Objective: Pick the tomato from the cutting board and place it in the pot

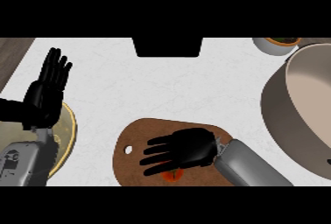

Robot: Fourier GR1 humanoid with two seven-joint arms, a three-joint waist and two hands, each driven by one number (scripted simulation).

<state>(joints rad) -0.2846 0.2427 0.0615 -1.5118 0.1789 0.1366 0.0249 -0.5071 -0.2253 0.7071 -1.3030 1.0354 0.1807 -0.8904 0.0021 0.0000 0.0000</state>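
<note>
Tomato-picking was the job here, and the scene is taken from the biggest thing down. A pale surface [194,83] carried everything. At the view's right sat the large grey pot [284,113], wide-mouthed and cut off by the frame, well apart from the board. The brown cutting board [139,135] lay near the bottom centre, with a small hole near its left edge. At the left edge a yellowish plate [68,131] showed partly under the left forearm. A dark block [168,47] stood at the top centre, and a small potted plant [275,46] sat at the top right, beside the pot's rim.

The left hand [48,87] rested open at the view's left, fingers up. The right hand [184,148] lay over the board with its fingers spread leftward and not closed on anything. The tomato [173,175] sat on the board beneath those fingers; only a small red-orange part showed by the board's near edge. Whether the hand touched it could not be told.

The step in hand looked like the reach and settle before the grasp. The next move would call for curling the fingers and thumb round the tomato, then lifting it and carrying it right, over the pot's rim.
</note>
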